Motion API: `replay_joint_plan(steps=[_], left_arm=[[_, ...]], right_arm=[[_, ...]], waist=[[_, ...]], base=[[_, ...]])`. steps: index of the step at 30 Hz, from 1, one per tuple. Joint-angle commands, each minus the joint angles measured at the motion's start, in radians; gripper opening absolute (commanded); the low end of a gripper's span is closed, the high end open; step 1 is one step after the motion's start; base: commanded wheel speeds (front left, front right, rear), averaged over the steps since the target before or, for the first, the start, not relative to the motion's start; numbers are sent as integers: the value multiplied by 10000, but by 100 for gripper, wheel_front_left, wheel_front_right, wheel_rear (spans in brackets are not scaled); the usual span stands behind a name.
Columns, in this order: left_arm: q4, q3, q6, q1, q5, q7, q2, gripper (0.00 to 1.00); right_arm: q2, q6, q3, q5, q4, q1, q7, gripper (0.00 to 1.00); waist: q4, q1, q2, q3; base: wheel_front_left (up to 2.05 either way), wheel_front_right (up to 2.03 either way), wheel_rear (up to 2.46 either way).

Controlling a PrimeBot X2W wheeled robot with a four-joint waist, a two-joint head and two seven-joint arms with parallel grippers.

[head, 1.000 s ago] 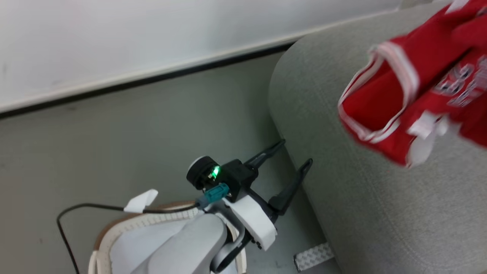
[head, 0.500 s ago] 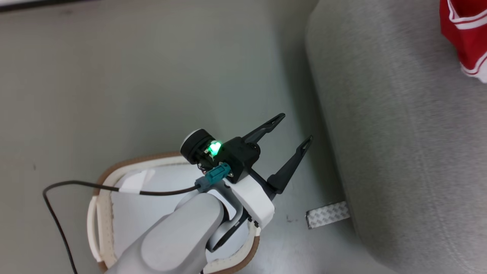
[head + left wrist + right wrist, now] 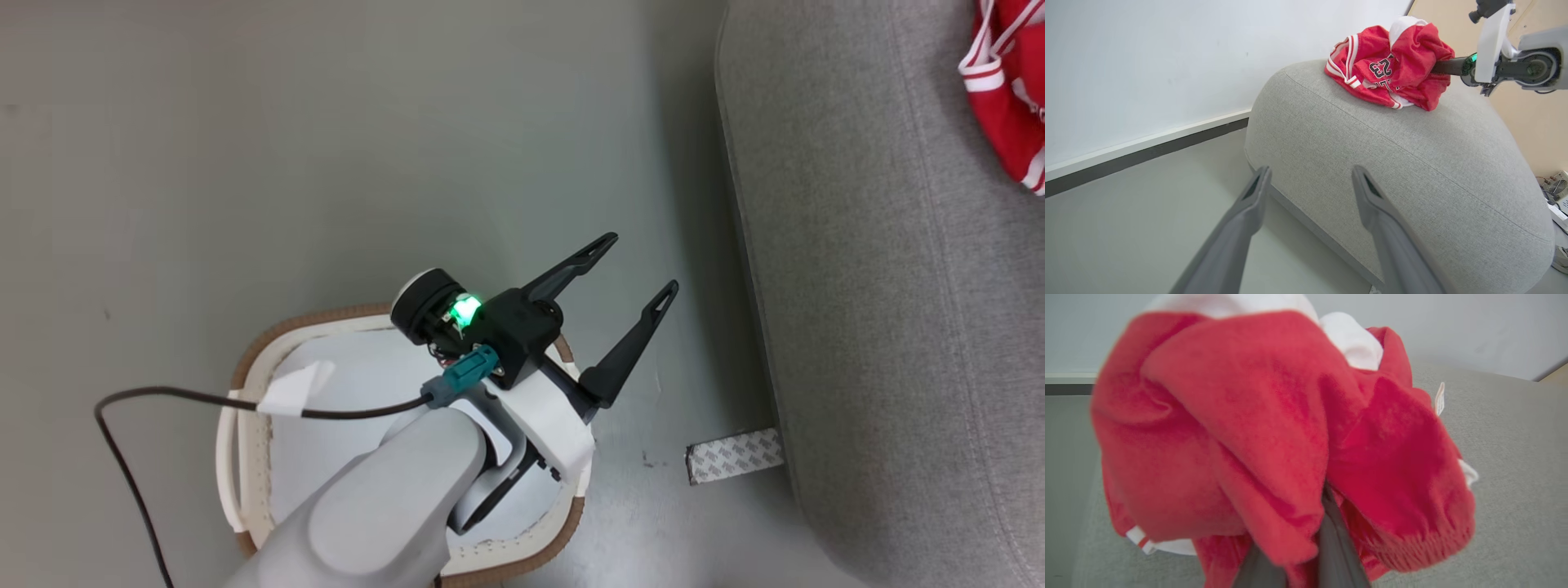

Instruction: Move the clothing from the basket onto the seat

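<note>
**Jersey down on the seat, right fingers pinching it**

The red jersey (image 3: 1388, 69) lies in a crumpled heap on top of the seat (image 3: 1412, 163), towards the end nearest the wall. From the left wrist view its lower folds and striped edge touch the grey cushion, while the upper bunch stands humped around the fingers that carry it.

The right gripper (image 3: 1327, 514) comes at the heap from the side, level with the seat top, fingers pressed together and buried in the cloth. Their tips are hidden under red folds, so I cannot tell how deep they reach. The heap runs slightly long from its striped edge to the gripped end, in line with those fingers. As I judge it, spreading the fingers and drawing straight back along that line should leave the jersey on the seat. The risk is a fold snagging on a finger and dragging towards the seat's edge.

The left gripper (image 3: 639, 263) hangs well apart from the jersey. It is off the seat's side and lower, over the basket (image 3: 277, 335) on the floor just beside the seat. Its fingers are spread wide and hold nothing. A pale cloth (image 3: 351, 392) lies in the basket.

The right arm is plainly the nearer one; the left has no part here.
</note>
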Motion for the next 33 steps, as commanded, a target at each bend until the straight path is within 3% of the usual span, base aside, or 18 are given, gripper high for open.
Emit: replay_joint_plan(steps=[1, 3, 11, 18, 26, 33], left_arm=[[96, 33, 15, 55, -64, -87, 50, 100], [157, 47, 27, 171, -132, -181, 63, 100], [545, 356, 74, 917, -589, -614, 66, 100], [382, 1355, 480, 1934, -1077, -794, 313, 100], [-478, 3165, 1012, 3360, -1270, -779, 696, 100], [-787, 4588, 1352, 4629, -1312, -780, 855, 100]], right_arm=[[-199, -22, 279, 152, 121, -27, -120, 16], [-250, -22, 699, 313, 149, -77, -200, 100], [-709, -22, 2628, 446, -225, -103, -223, 100], [-1164, -22, 3618, 420, -1397, -237, -1075, 100], [-828, -22, 3304, 734, -2977, 520, -1956, 100], [-59, -22, 1990, 4, -3883, 2371, -2143, 100]], waist=[[-2, -1, 0, -220], [-36, -1, 0, -480], [-141, -1, 0, -2438], [7, -1, 0, -4371], [505, -1, 0, -5829], [1032, -1, 0, -6397]], base=[[0, 0, 0], [0, 0, 0], [0, 0, 0], [0, 0, 0], [0, 0, 0], [0, 0, 0]])
